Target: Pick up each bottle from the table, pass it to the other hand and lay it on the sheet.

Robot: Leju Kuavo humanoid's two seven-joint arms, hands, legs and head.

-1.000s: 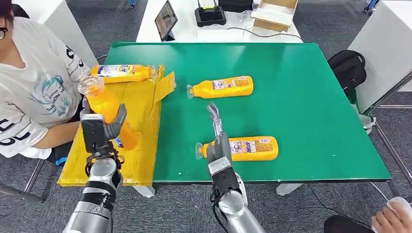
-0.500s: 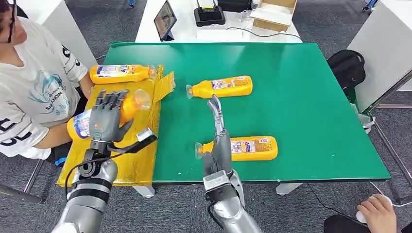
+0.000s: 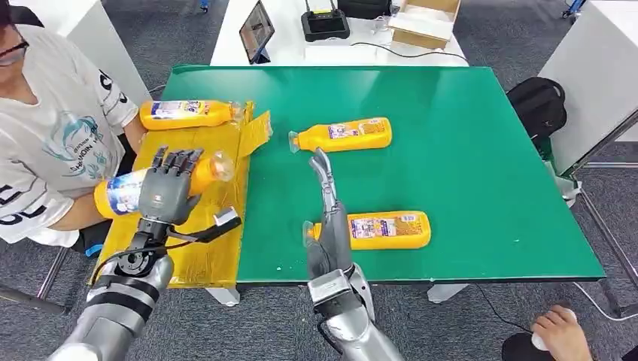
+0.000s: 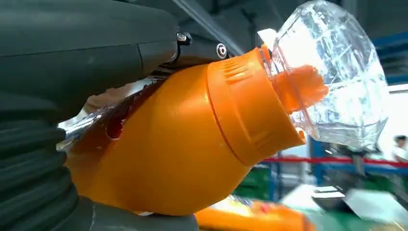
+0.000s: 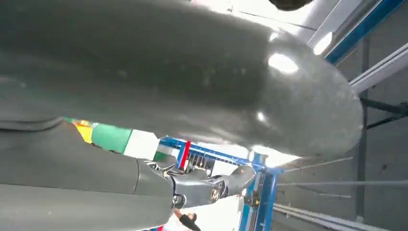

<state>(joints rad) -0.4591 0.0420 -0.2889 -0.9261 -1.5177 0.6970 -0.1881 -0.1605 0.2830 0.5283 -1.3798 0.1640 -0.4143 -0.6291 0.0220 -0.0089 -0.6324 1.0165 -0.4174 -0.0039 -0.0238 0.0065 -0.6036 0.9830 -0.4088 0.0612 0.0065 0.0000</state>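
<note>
My left hand (image 3: 167,194) grips an orange bottle (image 3: 120,192) turned on its side just over the yellow sheet (image 3: 203,252), its clear cap (image 3: 223,163) pointing toward the table's middle. The left wrist view shows that bottle's orange shoulder (image 4: 183,144) and clear cap (image 4: 337,82) close up. A second bottle (image 3: 184,113) lies at the sheet's far end. Two more lie on the green table (image 3: 466,150): one at the middle (image 3: 342,136), one near the front edge (image 3: 387,229). My right hand (image 3: 328,222) hovers with straight fingers beside the near bottle's cap, holding nothing.
A person (image 3: 53,143) sits at the table's left, close to the sheet. Another person's hand (image 3: 557,331) is at the lower right. Behind the table stand a tablet (image 3: 256,30), a black device (image 3: 325,22) and a cardboard box (image 3: 425,19). A black bag (image 3: 538,105) sits right.
My left hand has turned its bottle from upright to lying sideways and lowered it toward the sheet. My right hand has drifted slightly left and back.
</note>
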